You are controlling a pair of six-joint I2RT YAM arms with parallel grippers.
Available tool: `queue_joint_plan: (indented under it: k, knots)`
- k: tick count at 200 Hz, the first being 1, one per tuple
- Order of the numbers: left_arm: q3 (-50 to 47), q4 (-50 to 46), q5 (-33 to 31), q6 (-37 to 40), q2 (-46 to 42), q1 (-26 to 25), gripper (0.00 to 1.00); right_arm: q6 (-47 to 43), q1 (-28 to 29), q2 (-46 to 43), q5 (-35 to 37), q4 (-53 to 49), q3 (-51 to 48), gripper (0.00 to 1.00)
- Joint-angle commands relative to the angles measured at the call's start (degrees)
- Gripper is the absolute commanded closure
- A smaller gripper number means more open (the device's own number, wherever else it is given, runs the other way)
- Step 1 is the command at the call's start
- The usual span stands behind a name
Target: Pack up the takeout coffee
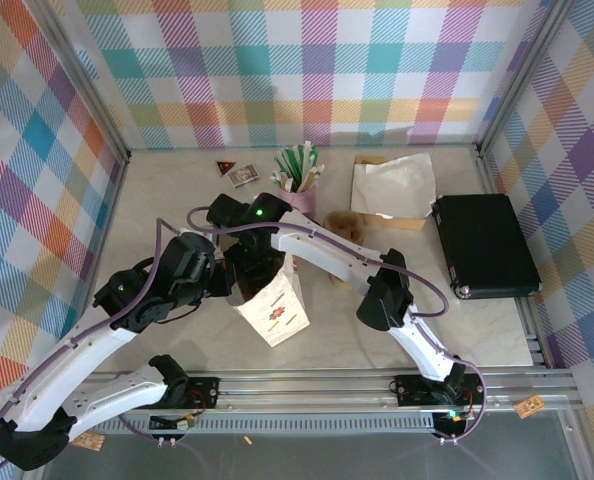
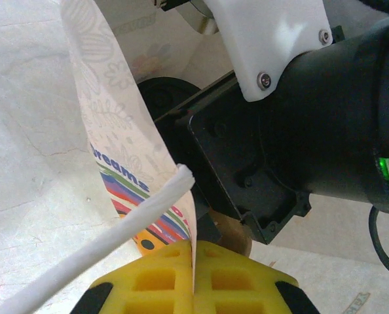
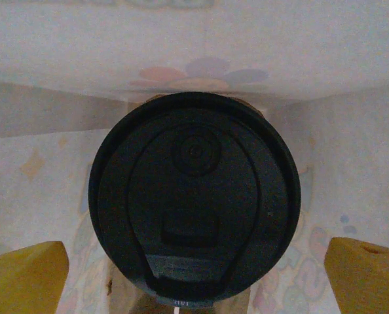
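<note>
While the pale marbled worktop [image 1: 477, 330] sat boxed in by pastel plaid walls [image 1: 377, 70], a black case [image 1: 487, 245] lay off to the right and the printed paper bag [image 1: 277, 305] stood mid-surface. Down inside that bag was the takeout coffee [image 3: 194, 203]: round black lid, moulded ridges plain, cup body almost wholly hidden beneath. It stood upright, long axis vertical, lid facing up. Right fingers [image 3: 24, 275] were spread wide, clear of the lid on both sides; left fingers [image 2: 162, 281] were clenched on the bag's wall.
</note>
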Motion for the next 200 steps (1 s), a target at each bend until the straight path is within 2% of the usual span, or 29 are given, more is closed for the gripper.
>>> queue_joint_plan:
  k: [1, 91, 200]
  knots:
    - [1.63, -1.59, -0.7, 0.19, 0.82, -0.64, 1.0, 0.48, 1.01, -2.62, -2.6, -1.28, 3.23, 0.01]
    - [2.69, -2.31, -1.14, 0.27, 2.14, -0.87, 1.0, 1.87, 1.66, -5.37, -5.39, -1.37, 5.46, 0.0]
    - [2.91, -2.46, -1.84, -0.05, 3.02, -0.82, 1.0, 2.94, 1.73, -9.66, -7.16, -1.2, 7.29, 0.09]
